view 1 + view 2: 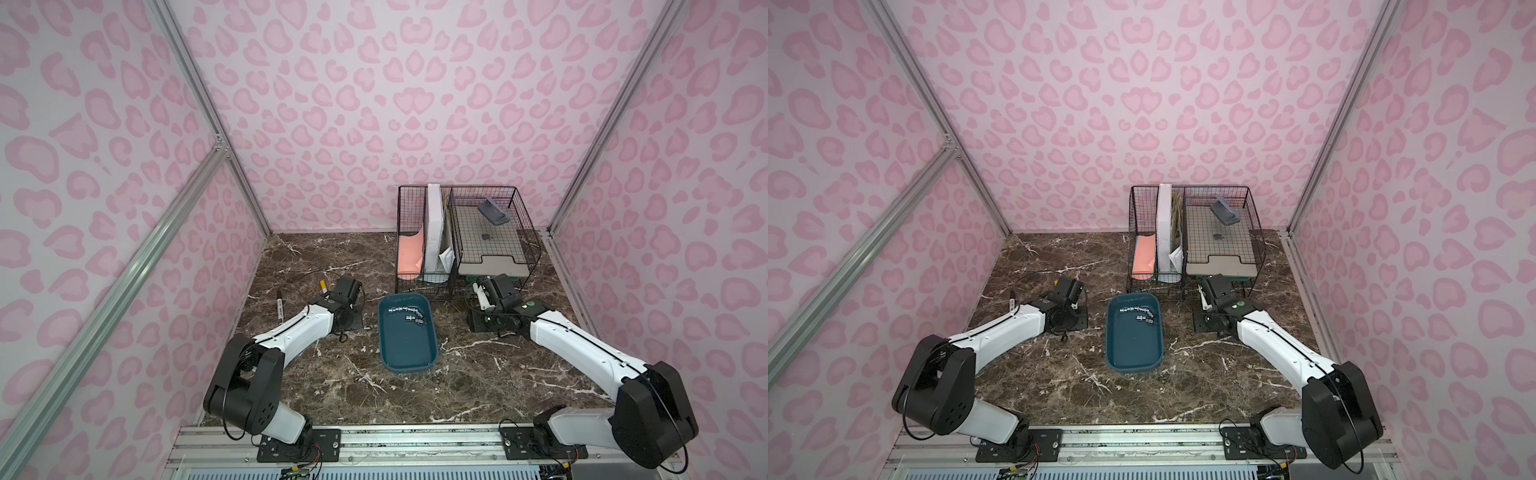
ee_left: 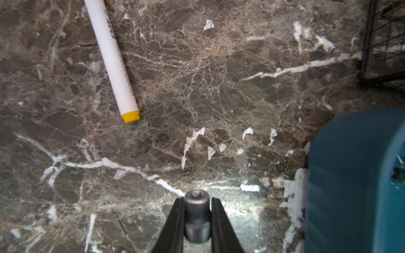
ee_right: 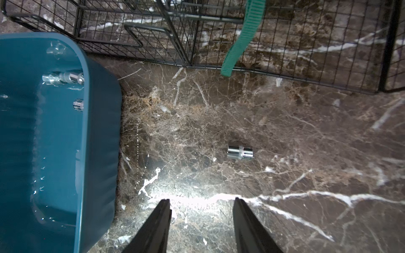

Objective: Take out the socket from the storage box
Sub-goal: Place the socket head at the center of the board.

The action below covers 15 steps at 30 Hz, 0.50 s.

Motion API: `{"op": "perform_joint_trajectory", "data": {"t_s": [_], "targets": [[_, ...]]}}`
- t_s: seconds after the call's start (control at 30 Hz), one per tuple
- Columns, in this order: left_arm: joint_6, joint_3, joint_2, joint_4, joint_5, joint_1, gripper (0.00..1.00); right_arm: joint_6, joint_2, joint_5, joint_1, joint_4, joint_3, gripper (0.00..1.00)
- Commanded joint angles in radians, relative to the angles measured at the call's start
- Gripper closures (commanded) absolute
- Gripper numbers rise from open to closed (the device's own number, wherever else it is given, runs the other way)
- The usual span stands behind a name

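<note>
The dark teal storage box (image 1: 428, 357) lies at the middle of the marble table, with several chrome sockets (image 1: 409, 312) at its far end in both top views. Left of the box, my left gripper (image 2: 197, 198) is shut on a dark grey socket (image 2: 197, 219), held just above the marble. The box wall (image 2: 350, 175) shows beside it in the left wrist view. On the box's right side, my right gripper (image 3: 201, 200) is open with nothing between its fingers. A chrome socket (image 3: 240, 152) lies on the marble ahead of it. Two more sockets (image 3: 65, 77) show inside the box (image 3: 96, 131).
A black wire-mesh organiser (image 1: 519, 199) with papers and a tray stands behind the box, close to the right gripper. A green strap (image 3: 241, 39) hangs in it. A white marker with a yellow cap (image 2: 111, 61) and a black pen (image 1: 279, 307) lie left of the left gripper.
</note>
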<state>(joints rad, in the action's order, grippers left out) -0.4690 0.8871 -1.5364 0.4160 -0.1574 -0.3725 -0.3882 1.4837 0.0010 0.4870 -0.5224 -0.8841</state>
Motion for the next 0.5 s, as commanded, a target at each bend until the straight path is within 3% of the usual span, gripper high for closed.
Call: {"op": "perform_joint_trajectory", "data": {"t_s": [0.0,0.47], "targets": [[-0.014,-0.002,-0.030,-0.050,0.008,0.001,0.87,0.000,-0.002,0.014,0.002,0.003,-0.011,0.49],[-0.016,-0.020,-0.092,-0.086,0.006,0.001,0.79,0.000,-0.004,0.018,0.001,-0.008,-0.019,0.48]]}}
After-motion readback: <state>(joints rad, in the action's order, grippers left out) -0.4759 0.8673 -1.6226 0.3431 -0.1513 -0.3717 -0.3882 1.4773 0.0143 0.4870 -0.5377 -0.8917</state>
